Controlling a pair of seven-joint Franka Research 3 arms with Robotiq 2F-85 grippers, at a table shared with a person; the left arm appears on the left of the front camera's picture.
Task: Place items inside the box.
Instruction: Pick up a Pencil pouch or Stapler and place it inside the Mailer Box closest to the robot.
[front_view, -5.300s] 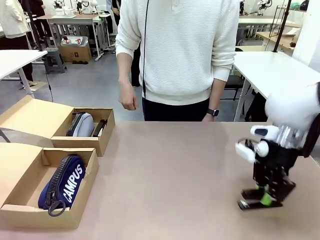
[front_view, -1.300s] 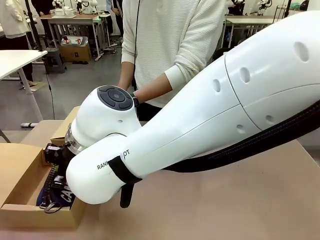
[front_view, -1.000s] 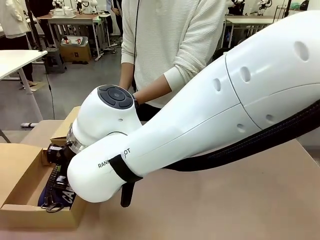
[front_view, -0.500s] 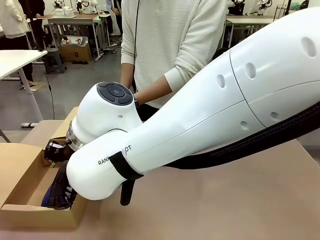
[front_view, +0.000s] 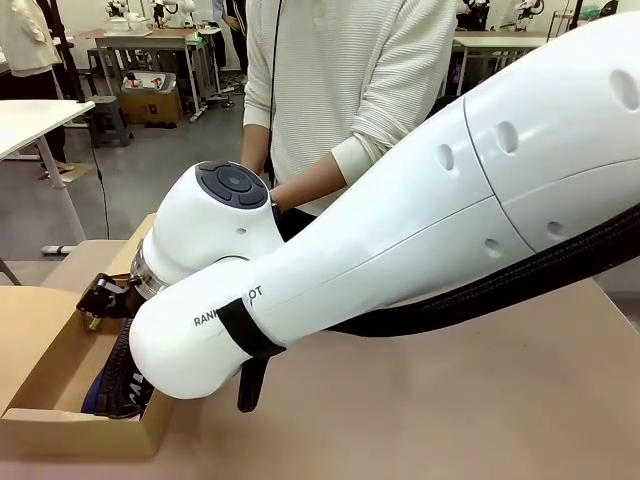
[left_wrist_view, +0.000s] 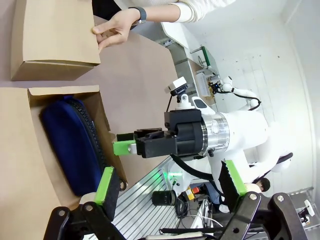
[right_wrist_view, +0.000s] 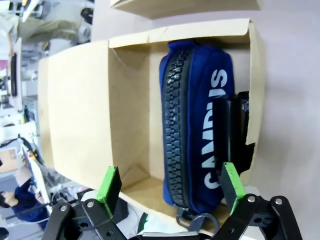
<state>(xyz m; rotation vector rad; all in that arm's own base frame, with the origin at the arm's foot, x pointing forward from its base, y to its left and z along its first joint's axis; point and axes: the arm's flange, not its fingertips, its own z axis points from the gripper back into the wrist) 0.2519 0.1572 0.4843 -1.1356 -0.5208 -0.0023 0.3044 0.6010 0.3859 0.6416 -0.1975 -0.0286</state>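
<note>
Hanging above the open cardboard box (right_wrist_view: 75, 110), the fingers (right_wrist_view: 109, 184) of the right gripper (right_wrist_view: 170, 174) are seen spread wide apart, and nothing is gripped between their green pads. Directly below them, a navy zip pouch (right_wrist_view: 200, 130) lettered "CAMPUS" is laid lengthwise inside the box, its black zip turned towards the empty half of the box. A black stapler (right_wrist_view: 235, 132) is lodged between the pouch and the box wall, touching the pouch. In the front view the white right arm (front_view: 400, 250) is stretched across the table (front_view: 450, 400) to the box at the robot's left.

The fingers (left_wrist_view: 106, 184) of the left gripper (left_wrist_view: 167, 175) are likewise parted and empty, and are kept apart from the box. Just beside the open box a second cardboard box (left_wrist_view: 55, 40) is set, and a person's hand (left_wrist_view: 114, 31) is laid on its edge.
</note>
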